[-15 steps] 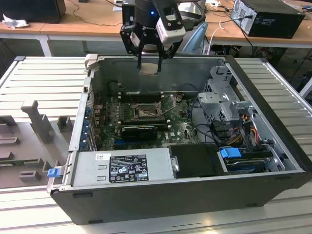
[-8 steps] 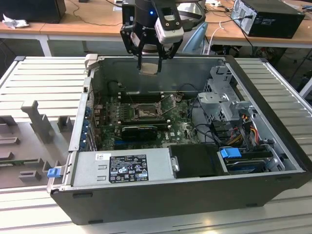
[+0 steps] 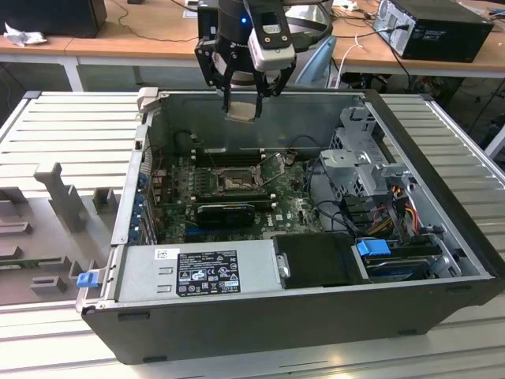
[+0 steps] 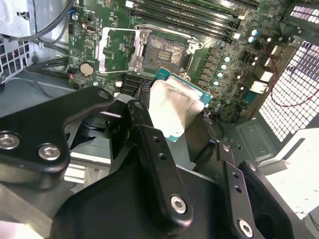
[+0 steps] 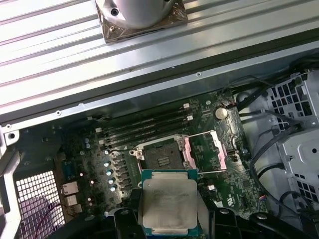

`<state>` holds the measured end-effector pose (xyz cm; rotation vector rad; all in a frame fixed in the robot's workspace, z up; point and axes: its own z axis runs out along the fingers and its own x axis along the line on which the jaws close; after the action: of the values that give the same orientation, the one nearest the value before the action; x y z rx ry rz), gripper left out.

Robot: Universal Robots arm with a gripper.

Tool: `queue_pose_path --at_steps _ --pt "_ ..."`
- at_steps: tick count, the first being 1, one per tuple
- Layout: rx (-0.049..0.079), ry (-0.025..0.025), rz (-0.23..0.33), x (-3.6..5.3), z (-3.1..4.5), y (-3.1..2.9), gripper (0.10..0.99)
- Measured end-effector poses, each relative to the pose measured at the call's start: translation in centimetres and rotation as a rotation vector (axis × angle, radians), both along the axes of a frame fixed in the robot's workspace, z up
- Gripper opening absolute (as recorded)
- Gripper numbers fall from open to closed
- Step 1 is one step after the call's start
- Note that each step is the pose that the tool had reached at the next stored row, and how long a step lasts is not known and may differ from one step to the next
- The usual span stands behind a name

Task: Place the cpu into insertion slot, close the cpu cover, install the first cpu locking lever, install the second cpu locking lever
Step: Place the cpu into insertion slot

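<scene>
My gripper (image 3: 241,99) hangs above the inside of the open computer case (image 3: 410,260), shut on the cpu (image 3: 241,109). The cpu (image 5: 168,204) is a flat square chip with a pale silver top, and black fingers (image 4: 144,124) pinch two opposite edges. In the second wrist view the cpu (image 4: 177,107) is tilted over the board. The insertion slot (image 5: 159,158) is a dark square socket on the green motherboard, uncovered, well below the chip. The cpu cover (image 5: 204,152) is swung open beside the slot. The slot (image 4: 167,49) and the cover (image 4: 117,50) lie side by side.
A grey power supply (image 3: 201,272) fills the case's near side. A drive cage (image 3: 367,170) and loose cables (image 3: 331,189) stand at the exterior view's right. Memory slots (image 5: 149,124) run behind the socket. A long black card (image 3: 225,213) lies in front of it.
</scene>
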<state>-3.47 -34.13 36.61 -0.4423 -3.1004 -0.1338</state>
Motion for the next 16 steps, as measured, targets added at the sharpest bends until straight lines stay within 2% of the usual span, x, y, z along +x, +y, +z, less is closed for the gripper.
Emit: queue_pose_path --at_steps 7,10,16 --pt "0.000 0.0000 -0.039 0.00 0.00 0.00 0.525" --pt "0.000 0.0000 -0.086 0.00 0.00 0.00 0.525" --pt "0.000 -0.0001 -0.122 0.00 -0.01 0.00 0.525"
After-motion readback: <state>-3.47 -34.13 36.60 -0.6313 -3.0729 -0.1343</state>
